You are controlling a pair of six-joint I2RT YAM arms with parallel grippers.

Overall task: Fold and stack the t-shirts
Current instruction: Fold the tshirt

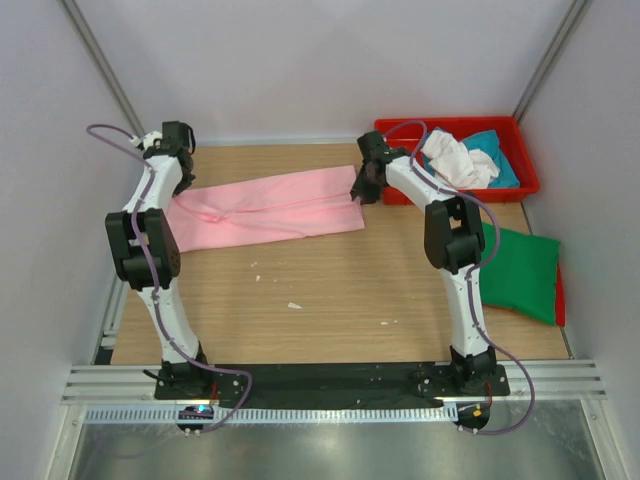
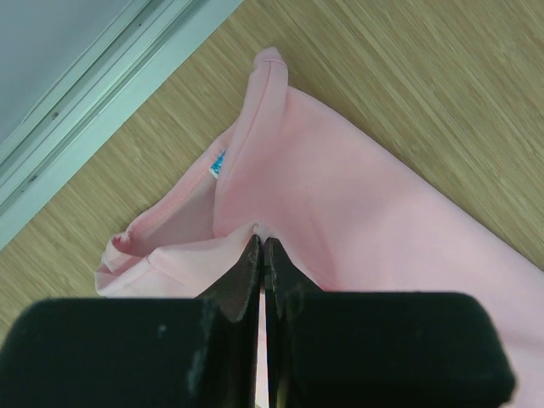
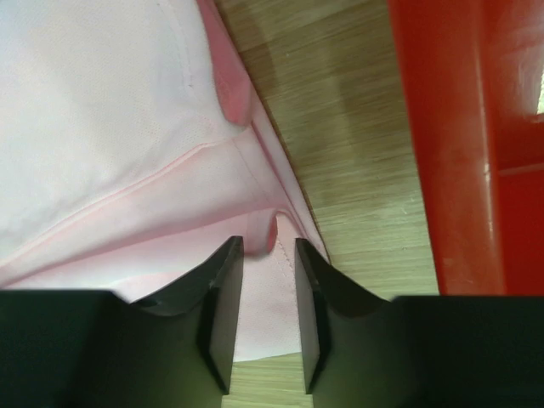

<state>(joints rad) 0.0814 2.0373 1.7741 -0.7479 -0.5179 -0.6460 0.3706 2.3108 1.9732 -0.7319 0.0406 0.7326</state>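
Pink t-shirt [image 1: 265, 205] spread between both arms
left gripper [image 2: 261, 242] pinching it near collar; blue tag [image 2: 218, 163] unreadable; right gripper [image 3: 268, 255] narrowly parted over hem

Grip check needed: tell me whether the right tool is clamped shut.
No, the right tool shows a clear gap between its jaws above the pink t-shirt.

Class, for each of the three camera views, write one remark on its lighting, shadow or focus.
Top external: even, soft light, everything sharp, pink t-shirt casting barely any shadow. Left wrist: left gripper dark and slightly soft up close, table grain crisp. Right wrist: the shirt washed out pale, red tray blurred.
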